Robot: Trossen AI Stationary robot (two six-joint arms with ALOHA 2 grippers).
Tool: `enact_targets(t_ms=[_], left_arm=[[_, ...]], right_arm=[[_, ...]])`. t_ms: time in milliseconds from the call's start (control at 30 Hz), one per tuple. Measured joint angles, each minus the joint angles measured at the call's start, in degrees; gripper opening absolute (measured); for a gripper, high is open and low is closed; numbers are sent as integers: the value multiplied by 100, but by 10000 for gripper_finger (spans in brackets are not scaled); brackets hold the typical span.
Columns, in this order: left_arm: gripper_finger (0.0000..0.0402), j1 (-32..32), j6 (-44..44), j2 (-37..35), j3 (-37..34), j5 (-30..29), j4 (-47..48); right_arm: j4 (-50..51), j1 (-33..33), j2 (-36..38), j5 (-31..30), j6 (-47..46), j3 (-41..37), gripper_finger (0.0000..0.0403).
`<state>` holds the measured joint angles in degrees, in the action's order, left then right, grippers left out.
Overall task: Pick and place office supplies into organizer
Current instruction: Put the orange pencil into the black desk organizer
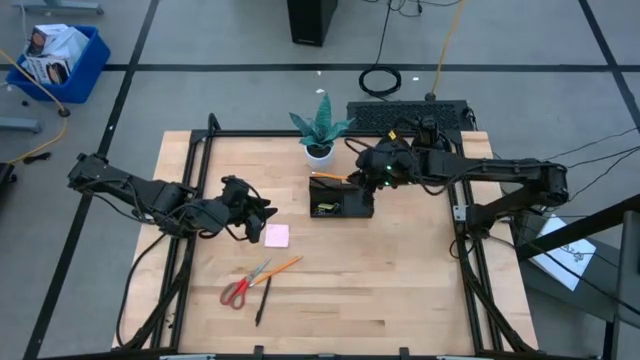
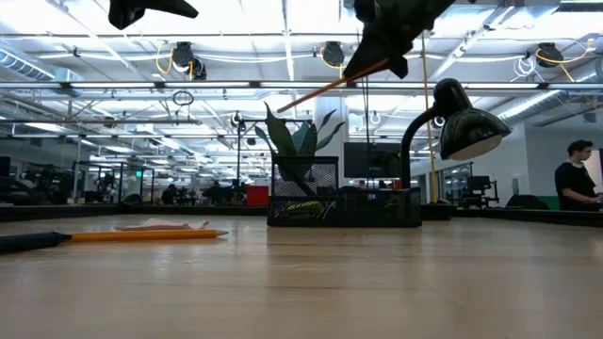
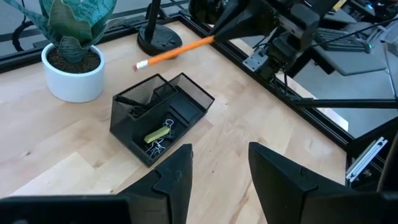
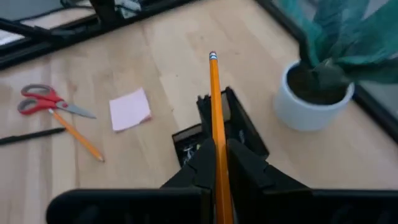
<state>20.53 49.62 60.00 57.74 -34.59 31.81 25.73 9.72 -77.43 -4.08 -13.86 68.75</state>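
My right gripper is shut on an orange pencil above the black mesh organizer, which holds a yellow-green highlighter and binder clips. My left gripper is open and empty, above the table beside the pink sticky-note pad. The red-handled scissors, a second orange pencil and a black pen lie flat on the table nearer the front edge. My right gripper pinches the pencil's shaft between its two fingers, and the pencil lies along them. The eraser end sticks out past the fingertips. The gripper comes from the table's right, slanting down. The pencil is lifted clear, tilted with its eraser end lower, over the organizer.
A potted green plant in a white pot stands just behind the organizer. A black desk lamp with a round base stands at the back, and a black keyboard lies beyond the table's far edge. A person is in the room behind.
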Motion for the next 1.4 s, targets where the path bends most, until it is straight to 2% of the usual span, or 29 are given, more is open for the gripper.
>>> enact_targets(t_ms=[267,533,800,1167,1400], left_arm=[[161,0,0,-2,0,0,2],[161,0,3,-2,0,0,2],[161,0,-62,0,0,1,28],[161,121,-2,0,-2,61,167],[161,138,-2,0,-2,18,195]], right_arm=[[1249,81,-670,138,277,1263,18],[2407,437,-1070,437,476,2085,18],[3051,734,-1357,728,860,2594,18],[3738,749,-2083,737,1464,3013,18],[4032,749,-2261,724,1674,3321,18]])
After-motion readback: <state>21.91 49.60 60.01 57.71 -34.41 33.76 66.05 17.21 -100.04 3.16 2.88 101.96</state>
